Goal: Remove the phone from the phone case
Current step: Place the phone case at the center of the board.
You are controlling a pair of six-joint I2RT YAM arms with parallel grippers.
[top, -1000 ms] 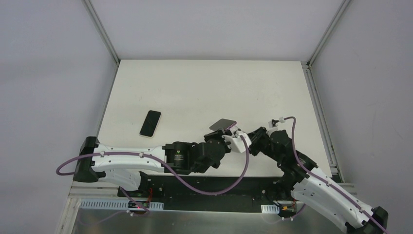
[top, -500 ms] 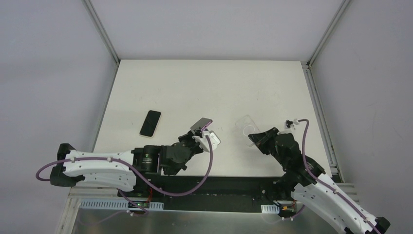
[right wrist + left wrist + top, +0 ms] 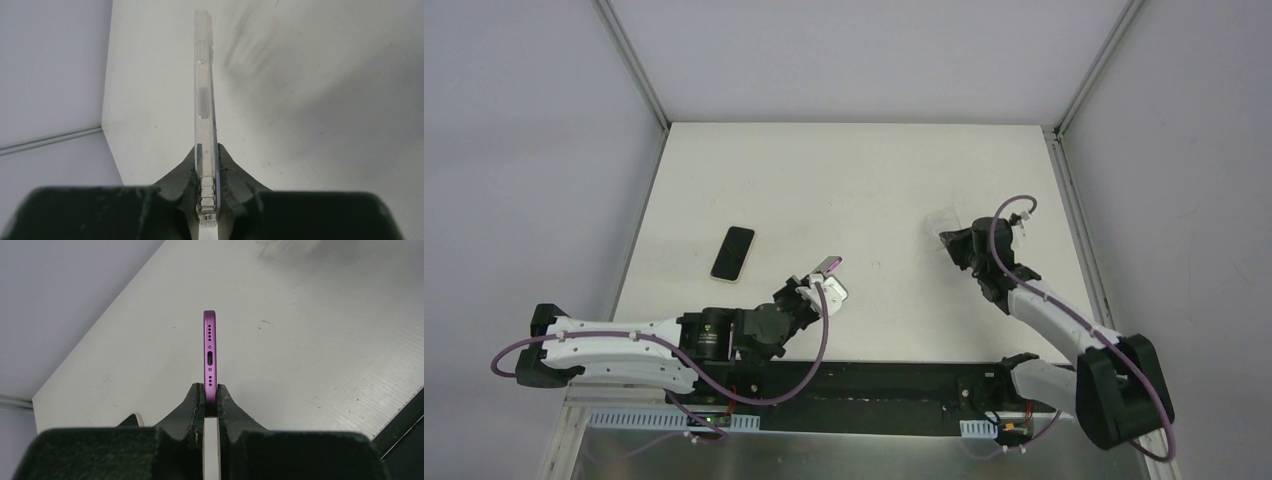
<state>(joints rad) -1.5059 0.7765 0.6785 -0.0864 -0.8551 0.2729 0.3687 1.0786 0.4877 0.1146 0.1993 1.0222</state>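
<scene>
Overhead, clear phone case (image 3: 938,221) barely visible

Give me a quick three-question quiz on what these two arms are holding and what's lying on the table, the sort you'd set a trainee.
1. Multiple choice: which arm's jaws grip the clear case? A) left B) right C) neither
2. True or false: the purple phone sits inside the clear case.
3. Fill the gap: a second phone, dark screen up, lies flat on the ____, apart from both arms.

Key
1. B: the right jaws pinch the case by its edge.
2. False: the left jaws hold the purple phone bare, well away from the case.
3. table
</scene>
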